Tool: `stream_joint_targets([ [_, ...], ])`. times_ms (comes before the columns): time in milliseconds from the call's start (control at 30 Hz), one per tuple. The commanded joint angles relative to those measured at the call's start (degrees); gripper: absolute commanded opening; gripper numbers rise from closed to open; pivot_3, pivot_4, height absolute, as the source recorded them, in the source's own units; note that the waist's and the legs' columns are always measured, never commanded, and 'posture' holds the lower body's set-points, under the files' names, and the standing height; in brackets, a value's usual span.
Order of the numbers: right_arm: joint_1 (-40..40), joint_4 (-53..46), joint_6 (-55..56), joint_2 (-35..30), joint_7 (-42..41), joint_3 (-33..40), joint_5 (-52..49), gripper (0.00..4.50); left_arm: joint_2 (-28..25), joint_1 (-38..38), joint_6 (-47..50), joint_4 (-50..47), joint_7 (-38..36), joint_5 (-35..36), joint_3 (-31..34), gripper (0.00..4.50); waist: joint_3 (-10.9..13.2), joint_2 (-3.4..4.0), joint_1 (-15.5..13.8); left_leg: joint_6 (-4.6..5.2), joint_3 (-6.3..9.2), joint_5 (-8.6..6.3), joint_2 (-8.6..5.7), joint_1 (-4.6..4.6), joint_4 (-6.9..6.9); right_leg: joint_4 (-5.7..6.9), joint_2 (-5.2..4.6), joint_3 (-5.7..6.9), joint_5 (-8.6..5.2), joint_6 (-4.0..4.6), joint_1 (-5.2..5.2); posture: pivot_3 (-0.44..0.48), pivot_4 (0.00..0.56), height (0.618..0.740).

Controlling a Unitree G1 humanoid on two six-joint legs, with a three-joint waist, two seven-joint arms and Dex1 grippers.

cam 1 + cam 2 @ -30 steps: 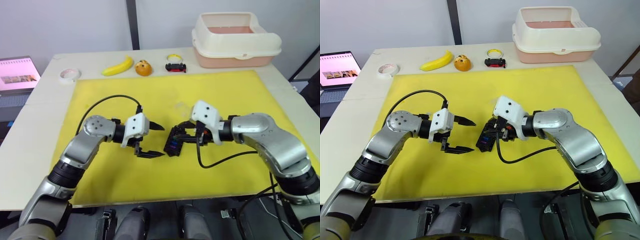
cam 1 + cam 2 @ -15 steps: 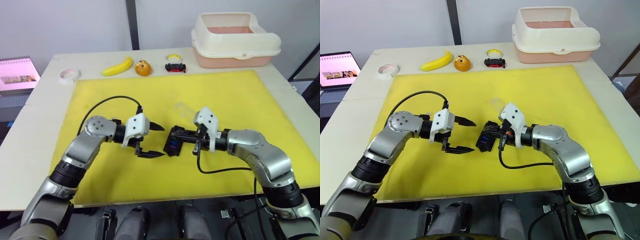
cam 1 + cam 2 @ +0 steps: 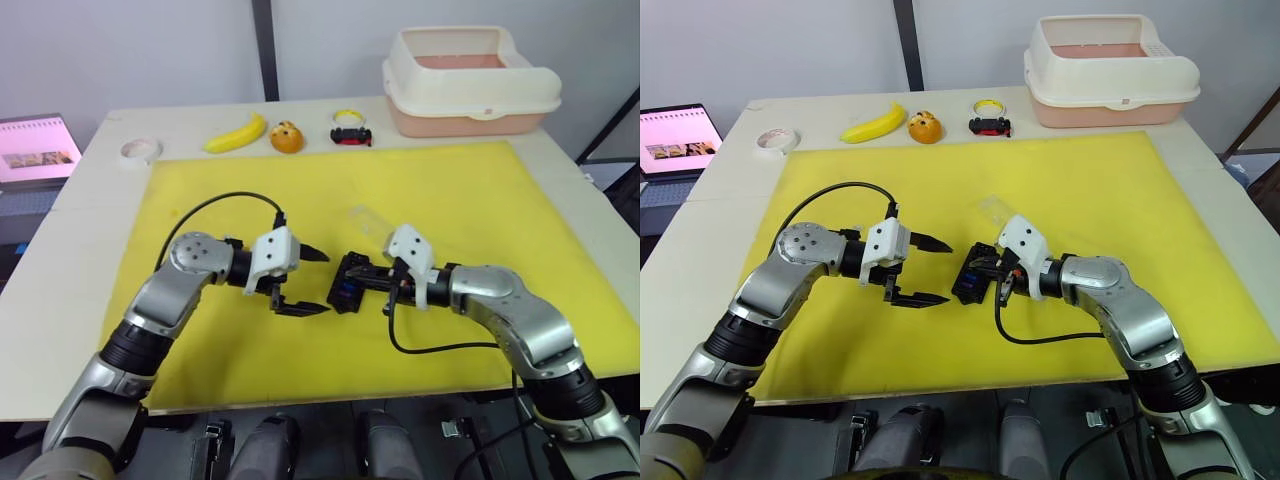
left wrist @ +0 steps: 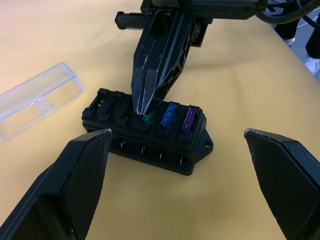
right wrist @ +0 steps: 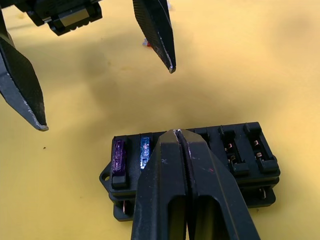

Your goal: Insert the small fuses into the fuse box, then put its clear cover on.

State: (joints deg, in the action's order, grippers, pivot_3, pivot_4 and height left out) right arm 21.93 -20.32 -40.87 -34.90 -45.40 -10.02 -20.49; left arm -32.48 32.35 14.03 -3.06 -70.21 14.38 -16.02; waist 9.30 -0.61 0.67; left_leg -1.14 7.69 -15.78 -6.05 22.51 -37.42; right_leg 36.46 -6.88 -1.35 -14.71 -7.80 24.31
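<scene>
The black fuse box (image 3: 348, 283) lies on the yellow mat (image 3: 480, 200) between my two grippers. A purple fuse (image 4: 189, 119) and a blue fuse (image 4: 170, 115) sit in slots at one end, and a green fuse (image 4: 148, 119) sits beside them. My right gripper (image 4: 142, 108) is shut, its tips touching the top of the green fuse. My left gripper (image 3: 322, 282) hangs open just left of the box, holding nothing. The clear cover (image 3: 365, 217) lies on the mat a little behind the box. A tiny red chip (image 5: 146, 43) lies on the mat near a left finger.
Along the table's far edge are a white tape roll (image 3: 139, 149), a banana (image 3: 237, 132), an orange fruit (image 3: 287, 136) and a small toy car (image 3: 351, 134). A beige bin (image 3: 470, 80) stands at the back right, a laptop (image 3: 35, 148) at the far left.
My right forearm has dropped lower and swung nearer the front edge, while its tips stayed at the fuse box. The left gripper has not moved.
</scene>
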Motion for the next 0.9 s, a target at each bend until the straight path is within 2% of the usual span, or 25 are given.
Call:
stream_joint_targets([
  [33,0.3,-2.6,-2.8,-0.2,0.5,2.7,-2.6,0.05,-0.7,-0.3,0.5,-1.3,1.3,1.2,2.9,4.50,0.0,0.00,0.0,0.00,0.00,0.00,0.00,0.00,0.00,0.00,0.00,0.00,0.00,0.00,0.00,0.000,0.150,0.740],
  [133,-0.5,-7.4,-6.3,-1.0,1.3,8.2,-7.0,0.05,-1.8,-4.2,3.8,-3.6,4.0,3.8,7.2,4.50,0.0,0.00,0.1,0.00,0.00,0.00,0.00,0.01,0.03,0.01,0.00,-0.02,0.00,0.00,0.04,0.000,0.150,0.740],
  [333,-8.7,-12.0,-10.7,-8.4,1.7,23.6,-11.6,0.05,-7.2,-18.7,14.7,-12.3,9.4,13.8,22.7,4.50,0.0,0.00,-0.1,0.02,0.02,-0.01,0.02,0.01,0.13,-0.01,0.00,-0.05,0.00,0.00,0.09,0.000,0.150,0.740],
  [367,-10.4,-11.9,-11.2,-9.9,1.3,26.2,-12.2,0.55,-8.1,-21.1,16.4,-13.0,10.2,15.2,25.5,4.50,0.0,0.00,-0.2,0.03,0.02,-0.02,0.02,0.00,0.12,0.00,0.00,-0.05,0.00,0.00,0.07,0.000,0.150,0.740],
  [400,-11.4,-11.8,-11.3,-10.9,1.1,27.7,-12.7,0.74,-8.6,-22.6,17.4,-13.6,11.0,16.1,27.1,4.50,0.0,0.00,-0.3,0.04,0.02,-0.02,0.01,0.00,0.11,-0.01,0.00,-0.05,0.00,0.00,0.06,0.000,0.150,0.740],
  [533,-17.2,-8.0,-9.6,-16.1,-1.4,35.8,-11.9,2.65,-12.6,-32.6,23.8,-11.7,12.2,20.5,39.7,4.50,0.0,0.01,-0.2,0.25,0.00,-0.15,0.02,-0.04,0.12,0.00,0.00,-0.05,0.00,0.01,0.02,0.000,0.150,0.740],
  [633,-18.8,-5.6,-8.4,-17.7,-2.0,38.4,-12.0,4.13,-14.4,-37.0,26.1,-9.6,12.6,22.1,45.0,4.50,0.0,0.02,-0.1,0.26,-0.03,-0.15,0.05,-0.08,0.18,-0.02,0.01,-0.05,0.00,0.01,0.00,0.000,0.150,0.740],
  [667,-19.1,-5.0,-8.0,-18.2,-2.2,38.9,-11.8,4.49,-14.8,-38.2,26.9,-9.1,12.8,22.7,46.7,4.50,0.0,0.03,-0.1,0.27,-0.03,-0.15,0.06,-0.09,0.18,-0.02,0.01,-0.05,0.00,0.01,0.00,0.000,0.150,0.740],
  [767,-19.2,-3.9,-7.1,-18.8,-2.5,39.0,-11.9,4.49,-15.7,-40.3,28.3,-8.2,12.8,23.6,49.3,4.50,0.0,0.03,-0.3,0.29,-0.04,-0.17,0.05,-0.09,0.17,-0.02,-0.01,-0.05,-0.01,0.01,-0.03,0.000,0.150,0.740],
  [900,-17.8,-4.9,-6.7,-18.5,-1.9,36.4,-12.5,4.49,-16.1,-40.8,32.0,-10.1,13.0,26.2,48.8,4.50,0.0,0.03,-0.3,0.29,-0.03,-0.17,0.05,-0.09,0.17,-0.05,-0.03,-0.05,-0.01,0.01,-0.06,0.000,0.150,0.740],
])
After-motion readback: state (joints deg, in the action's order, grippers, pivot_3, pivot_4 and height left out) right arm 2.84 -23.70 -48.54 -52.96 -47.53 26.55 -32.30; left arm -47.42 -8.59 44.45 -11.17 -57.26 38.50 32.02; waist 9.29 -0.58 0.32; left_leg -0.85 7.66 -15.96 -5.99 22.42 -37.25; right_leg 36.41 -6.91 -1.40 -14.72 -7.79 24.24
